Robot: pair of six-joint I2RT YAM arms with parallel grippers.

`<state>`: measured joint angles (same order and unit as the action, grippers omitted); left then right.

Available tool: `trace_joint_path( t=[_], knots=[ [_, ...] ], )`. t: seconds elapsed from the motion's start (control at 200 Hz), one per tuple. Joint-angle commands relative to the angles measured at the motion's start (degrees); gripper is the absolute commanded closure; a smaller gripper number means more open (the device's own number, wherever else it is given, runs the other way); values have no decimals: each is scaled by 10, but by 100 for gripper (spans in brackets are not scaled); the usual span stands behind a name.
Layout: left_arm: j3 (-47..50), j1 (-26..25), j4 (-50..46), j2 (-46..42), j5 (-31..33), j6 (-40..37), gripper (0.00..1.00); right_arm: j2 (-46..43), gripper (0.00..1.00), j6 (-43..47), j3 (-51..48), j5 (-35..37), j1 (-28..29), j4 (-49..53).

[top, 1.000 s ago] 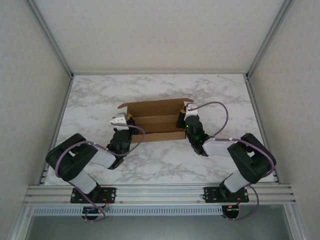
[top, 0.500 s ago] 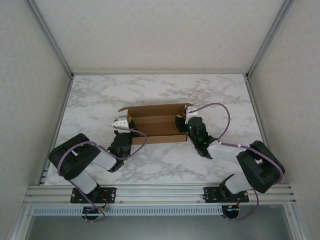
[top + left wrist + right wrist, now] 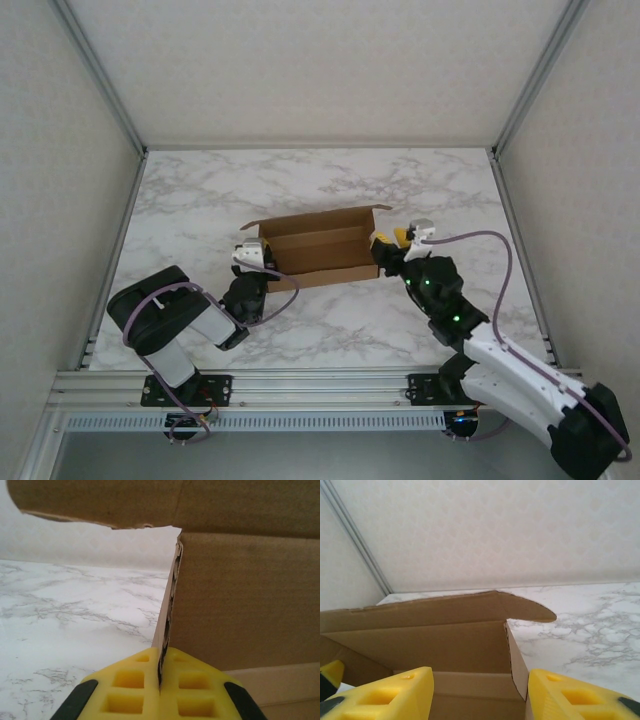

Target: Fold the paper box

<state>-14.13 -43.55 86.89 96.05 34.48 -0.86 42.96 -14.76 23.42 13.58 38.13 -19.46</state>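
The brown paper box (image 3: 315, 245) stands on the marble table with its back wall and side walls raised. My left gripper (image 3: 252, 256) is shut on the box's left side wall. In the left wrist view the cardboard edge (image 3: 170, 605) runs straight down into the closed yellow fingers (image 3: 125, 690). My right gripper (image 3: 388, 246) is open at the box's right end. In the right wrist view the right side wall (image 3: 518, 666) stands between the spread yellow fingers (image 3: 395, 697), nearer the right one, touching neither. The back flap (image 3: 445, 611) rises behind it.
The marble table (image 3: 200, 190) is framed by aluminium rails (image 3: 120, 230) on both sides and white walls. Bare tabletop lies behind the box and to its right (image 3: 590, 625). The right arm stretches toward the near right corner (image 3: 520, 385).
My right gripper has opened and let go of the box's right wall, and its arm has swung out to the right. The left gripper stays shut on the left wall.
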Motion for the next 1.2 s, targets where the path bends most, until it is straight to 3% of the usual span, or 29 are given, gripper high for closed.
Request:
trace_joint_path(
  t=[0.0,0.16,0.401,0.661,0.766,0.981,1.196],
  knots=[
    [14,-13,-38,13,-19,-38,100,-6,48,-4,73,13,1,118],
    [8,-17,-67,6,-12,-48,99,76,56,-11,234,12,1,299],
    [2,-25,-65,18,-2,-76,99,182,64,-25,381,0,1,393],
    [-12,-26,-96,21,-19,-72,97,406,60,-84,620,-87,0,573],
    [-17,-26,-118,18,-23,-65,90,456,60,-90,644,-92,-1,594],
    [-8,-29,-140,-19,-46,-42,60,475,60,-112,594,-113,0,568],
    [26,-43,-179,-79,-46,10,48,467,60,-126,544,-116,0,538]
  ],
)
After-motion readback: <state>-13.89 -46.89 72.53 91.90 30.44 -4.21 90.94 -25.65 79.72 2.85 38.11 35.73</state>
